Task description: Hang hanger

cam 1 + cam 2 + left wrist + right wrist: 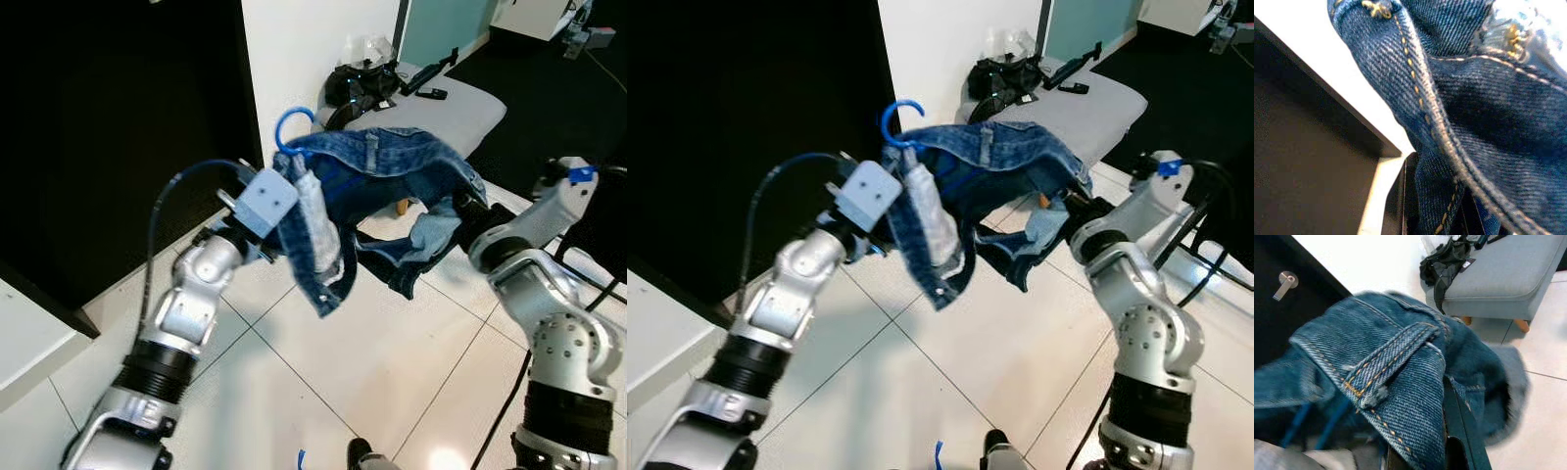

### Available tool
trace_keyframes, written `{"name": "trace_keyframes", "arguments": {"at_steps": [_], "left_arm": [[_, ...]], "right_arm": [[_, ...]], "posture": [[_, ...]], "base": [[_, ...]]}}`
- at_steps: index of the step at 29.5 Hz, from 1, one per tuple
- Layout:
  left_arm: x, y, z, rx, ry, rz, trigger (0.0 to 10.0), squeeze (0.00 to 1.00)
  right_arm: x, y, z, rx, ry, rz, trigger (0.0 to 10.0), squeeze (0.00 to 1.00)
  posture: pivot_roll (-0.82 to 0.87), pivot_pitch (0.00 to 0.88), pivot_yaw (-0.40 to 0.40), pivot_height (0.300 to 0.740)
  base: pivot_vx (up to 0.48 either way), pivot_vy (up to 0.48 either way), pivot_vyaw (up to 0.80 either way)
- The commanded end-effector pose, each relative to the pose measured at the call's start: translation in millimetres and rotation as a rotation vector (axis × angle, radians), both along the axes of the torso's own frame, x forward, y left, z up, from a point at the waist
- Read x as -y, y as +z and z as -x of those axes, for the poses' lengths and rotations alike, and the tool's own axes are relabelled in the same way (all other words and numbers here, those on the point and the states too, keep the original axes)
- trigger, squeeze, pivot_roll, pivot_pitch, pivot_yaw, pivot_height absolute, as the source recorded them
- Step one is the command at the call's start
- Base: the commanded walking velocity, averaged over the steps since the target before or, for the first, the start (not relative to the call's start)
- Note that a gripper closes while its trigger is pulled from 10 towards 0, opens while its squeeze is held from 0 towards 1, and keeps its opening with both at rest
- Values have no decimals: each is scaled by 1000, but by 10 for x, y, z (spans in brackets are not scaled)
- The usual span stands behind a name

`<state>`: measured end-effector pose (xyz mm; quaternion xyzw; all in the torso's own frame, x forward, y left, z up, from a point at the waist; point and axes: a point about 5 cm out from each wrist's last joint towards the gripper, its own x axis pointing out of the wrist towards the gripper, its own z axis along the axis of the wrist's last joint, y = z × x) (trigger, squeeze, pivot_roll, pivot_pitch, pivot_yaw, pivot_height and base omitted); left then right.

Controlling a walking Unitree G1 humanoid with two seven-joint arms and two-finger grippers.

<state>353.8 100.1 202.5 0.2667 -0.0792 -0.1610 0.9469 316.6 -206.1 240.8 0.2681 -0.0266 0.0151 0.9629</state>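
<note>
Above white floor tiles (323, 362), both arms hold up the jeans-draped blue hanger (291, 125).

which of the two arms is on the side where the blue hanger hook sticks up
The left arm. The blue hanger hook rises out of the jeans just above its end; the right arm reaches into the jeans' far side, away from the hook.

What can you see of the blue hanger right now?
Little of the blue hanger shows: a bright blue hook, plastic by the look, curving up above the denim shorts draped over it, plus blue bars glimpsed under the waistband. It is held in the air between the left gripper and right gripper, both buried in denim, before a white wall. It hangs on nothing yet.
</note>
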Motion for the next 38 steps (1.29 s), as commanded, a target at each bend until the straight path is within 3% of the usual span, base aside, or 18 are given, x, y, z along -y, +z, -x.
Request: {"name": "trace_keyframes", "arguments": {"at_steps": [1, 16, 18, 19, 22, 25, 26, 28, 31, 32, 34, 36, 38], "left_arm": [[11, -59, 27, -12, 19, -6, 10000, 0], [27, -222, 100, -23, 23, -131, 10000, 0], [47, -235, 122, -12, 6, -167, 10000, 0], [40, -271, 148, -6, -2, -222, 10000, 0], [40, -271, 148, -6, -2, -222, 10000, 0], [89, -278, 186, 8, -51, -238, 10000, 0], [89, -278, 186, 8, -51, -238, 10000, 0], [146, -244, 225, 22, -109, -203, 10000, 0], [146, -199, 237, 21, -120, -148, 10000, 0], [139, -145, 248, 13, -148, -71, 10000, 0], [139, -145, 248, 13, -148, -71, 10000, 0], [108, 17, 273, -16, -255, 136, 10000, 0], [108, 17, 273, -16, -255, 136, 10000, 0]], "right_arm": [[-11, 53, 10, 28, -10, 4, 0, 0], [68, 139, -22, 52, -58, 26, 0, 0], [119, 202, -44, 72, -75, 34, 0, 0], [295, 323, -52, 111, -135, 38, 0, 0], [295, 323, -52, 111, -135, 38, 0, 0], [562, 408, -20, 135, -210, 70, 0, 0], [562, 408, -20, 135, -210, 70, 0, 0], [710, 385, 6, 118, -253, 82, 0, 0], [731, 344, 21, 93, -239, 126, 0, 0], [727, 281, 43, 65, -206, 194, 0, 0], [727, 281, 43, 65, -206, 194, 0, 0], [671, 82, 117, -6, -114, 290, 0, 0], [671, 82, 117, -6, -114, 290, 0, 0]], "posture": [[11, 191, 53, 740], [29, 223, 57, 740], [30, 229, 55, 740], [30, 238, 54, 740], [30, 238, 54, 740], [35, 244, 53, 740], [35, 244, 53, 740], [37, 242, 60, 740], [36, 246, 67, 740], [36, 248, 71, 740], [36, 248, 71, 740], [44, 248, 78, 740], [44, 248, 78, 740]], "base": [[0, 0, 0], [0, 0, 0], [0, 0, 0], [0, 0, 0], [0, 0, 0], [0, 0, 0], [0, 0, 0], [0, 0, 0], [0, 0, 0], [0, 0, 0], [0, 0, 0], [0, 0, 0], [0, 0, 0]]}}
